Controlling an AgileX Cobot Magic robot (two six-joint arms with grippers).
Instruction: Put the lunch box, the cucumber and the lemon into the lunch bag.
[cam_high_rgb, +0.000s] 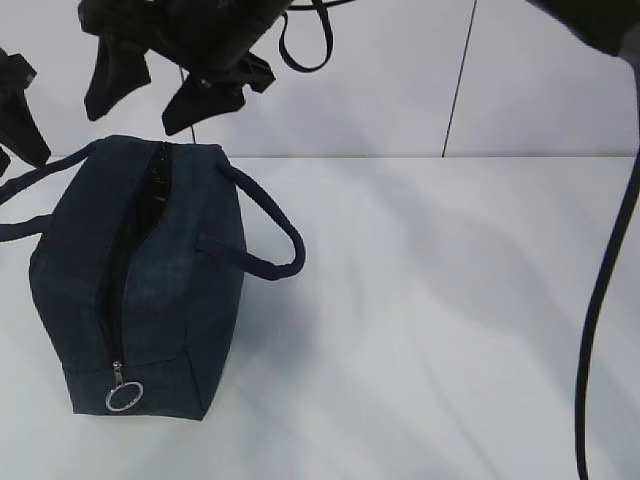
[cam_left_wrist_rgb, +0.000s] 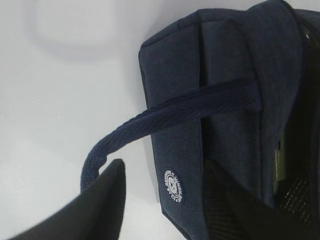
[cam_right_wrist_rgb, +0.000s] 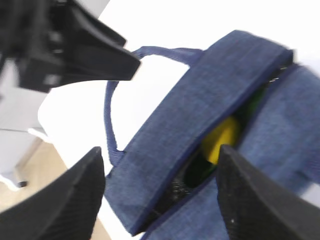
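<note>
The navy lunch bag (cam_high_rgb: 150, 280) stands on the left of the white table with its top zipper open. In the right wrist view, the yellow lemon (cam_right_wrist_rgb: 222, 137) lies inside the bag's opening (cam_right_wrist_rgb: 200, 165) with dark green, likely the cucumber (cam_right_wrist_rgb: 254, 102), beside it. In the left wrist view, a pale sage strip (cam_left_wrist_rgb: 279, 160) inside the bag may be the lunch box. My right gripper (cam_high_rgb: 160, 95) hangs open and empty above the bag; it also shows in the right wrist view (cam_right_wrist_rgb: 160, 195). My left gripper (cam_left_wrist_rgb: 165, 200) is open beside the bag, near one handle (cam_left_wrist_rgb: 150, 125).
The bag's silver ring pull (cam_high_rgb: 124, 396) hangs at the near end. Two looped handles (cam_high_rgb: 270, 245) stick out sideways. A black cable (cam_high_rgb: 600, 300) hangs down at the right. The white table (cam_high_rgb: 450, 330) stretches to the right of the bag. A white wall stands behind.
</note>
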